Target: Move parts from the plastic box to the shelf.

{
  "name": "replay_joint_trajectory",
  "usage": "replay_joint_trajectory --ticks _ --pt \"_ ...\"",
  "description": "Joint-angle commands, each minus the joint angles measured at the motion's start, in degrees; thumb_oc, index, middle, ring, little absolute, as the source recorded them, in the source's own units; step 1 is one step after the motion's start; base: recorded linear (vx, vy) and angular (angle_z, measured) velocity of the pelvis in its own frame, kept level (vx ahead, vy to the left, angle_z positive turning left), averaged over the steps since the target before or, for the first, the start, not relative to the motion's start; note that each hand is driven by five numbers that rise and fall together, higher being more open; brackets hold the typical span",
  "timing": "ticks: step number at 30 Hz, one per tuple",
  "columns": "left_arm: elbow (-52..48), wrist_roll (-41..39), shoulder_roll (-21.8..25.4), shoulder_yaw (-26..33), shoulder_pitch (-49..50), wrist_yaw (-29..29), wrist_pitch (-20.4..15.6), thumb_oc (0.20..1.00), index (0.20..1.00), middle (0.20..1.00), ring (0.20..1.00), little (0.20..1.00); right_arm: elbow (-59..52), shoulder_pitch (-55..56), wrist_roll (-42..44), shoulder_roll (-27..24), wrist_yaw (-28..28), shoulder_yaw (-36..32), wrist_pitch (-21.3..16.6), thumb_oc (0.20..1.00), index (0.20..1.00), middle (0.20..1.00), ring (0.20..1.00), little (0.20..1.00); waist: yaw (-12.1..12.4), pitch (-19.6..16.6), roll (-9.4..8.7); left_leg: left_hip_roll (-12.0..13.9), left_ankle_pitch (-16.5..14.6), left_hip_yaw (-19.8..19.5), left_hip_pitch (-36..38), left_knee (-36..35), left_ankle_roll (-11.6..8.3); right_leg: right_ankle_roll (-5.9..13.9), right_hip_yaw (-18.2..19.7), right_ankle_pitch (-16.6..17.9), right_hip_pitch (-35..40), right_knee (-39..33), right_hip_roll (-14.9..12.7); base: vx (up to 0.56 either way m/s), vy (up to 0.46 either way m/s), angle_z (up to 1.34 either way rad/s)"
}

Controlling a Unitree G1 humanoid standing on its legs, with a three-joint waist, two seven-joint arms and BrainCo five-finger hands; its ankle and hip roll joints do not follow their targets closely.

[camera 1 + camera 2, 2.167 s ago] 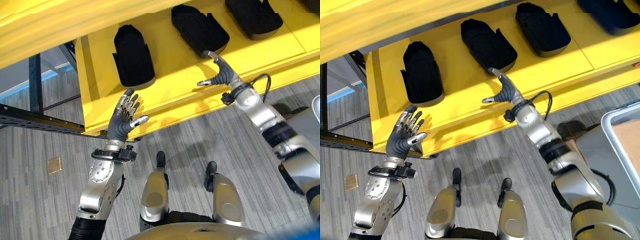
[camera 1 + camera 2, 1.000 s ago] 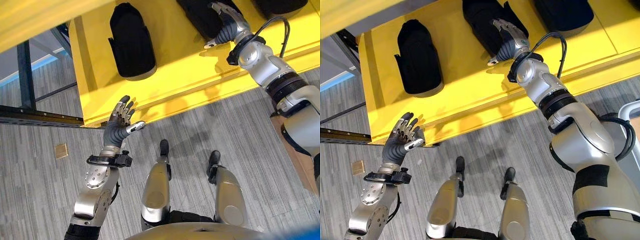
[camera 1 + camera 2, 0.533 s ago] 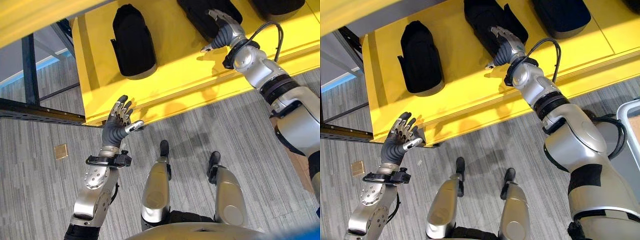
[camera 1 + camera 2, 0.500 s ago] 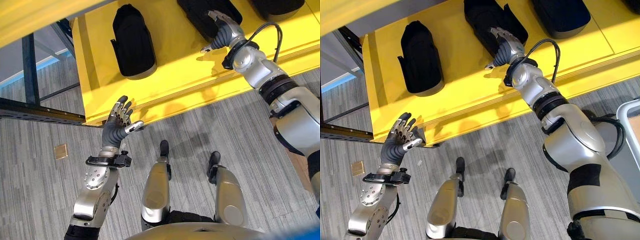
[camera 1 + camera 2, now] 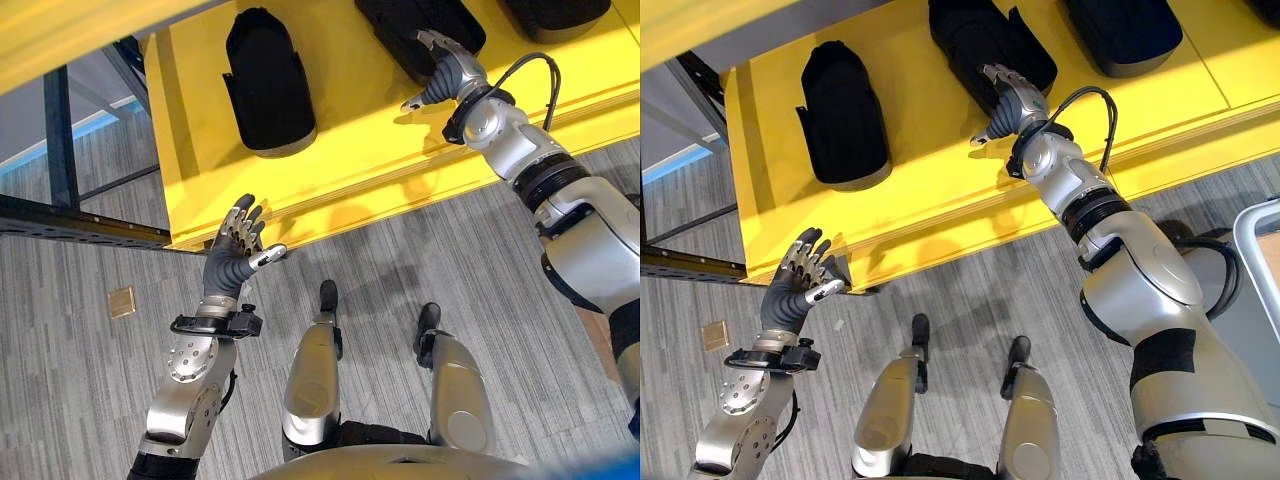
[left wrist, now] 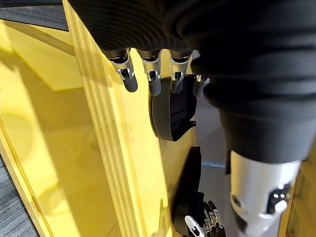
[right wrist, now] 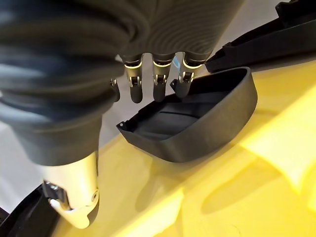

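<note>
Four black moulded parts lie on the yellow shelf (image 5: 340,150): one at the left (image 5: 265,85), one in the middle (image 5: 415,20), one at the right (image 5: 555,10), and one just showing beyond it. My right hand (image 5: 447,75) is open over the shelf, its straight fingers (image 7: 158,81) at the near end of the middle part (image 7: 197,128); I cannot tell whether they touch it. My left hand (image 5: 233,262) is open and holds nothing, palm up in front of the shelf's front edge (image 6: 113,148), with the left part (image 6: 173,111) beyond it.
A higher yellow shelf board (image 5: 80,40) overhangs at the upper left. A dark metal frame (image 5: 60,130) stands left of the shelf. A light box rim (image 5: 1252,235) shows at the right edge. A small brown plate (image 5: 121,302) lies on the grey floor.
My right hand has reached further in over the shelf at the middle part. My left hand has hardly moved.
</note>
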Motion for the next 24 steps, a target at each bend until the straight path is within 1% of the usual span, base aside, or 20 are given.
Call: replay_joint_trajectory --ticks 1,20,24 --pt "-6.53 -0.87 0.47 -0.49 2.77 0.65 -4.00 1.000 1.000 1.000 1.000 1.000 2.29 -2.87 1.44 3.13 -0.39 -2.33 -1.24 1.000 1.000 1.000 1.000 1.000 1.80 -1.45 3.57 6.24 1.78 -3.06 -1.53 1.05 -2.29 4.82 5.23 17.43 0.72 -1.98 -0.42 0.00 0.000 0.00" --pt "-6.23 -0.77 0.49 -0.11 3.16 0.50 -3.98 1.000 1.000 1.000 1.000 1.000 1.24 1.23 1.57 5.06 0.86 -4.94 -0.98 1.000 1.000 1.000 1.000 1.000 2.37 -1.45 3.21 6.61 1.59 -3.26 -1.59 1.92 -2.52 4.60 5.23 17.49 0.94 -1.76 -0.13 0.00 0.000 0.00" --pt "-6.40 -0.50 0.79 0.14 3.10 0.56 -3.91 1.000 1.000 1.000 1.000 1.000 0.63 1.90 1.29 5.52 1.08 -4.94 -0.95 1.000 1.000 1.000 1.000 1.000 2.47 -1.45 2.81 6.79 1.54 -3.31 -1.66 2.18 -2.60 4.57 5.23 17.57 1.06 -1.85 -0.06 0.00 0.000 0.00"
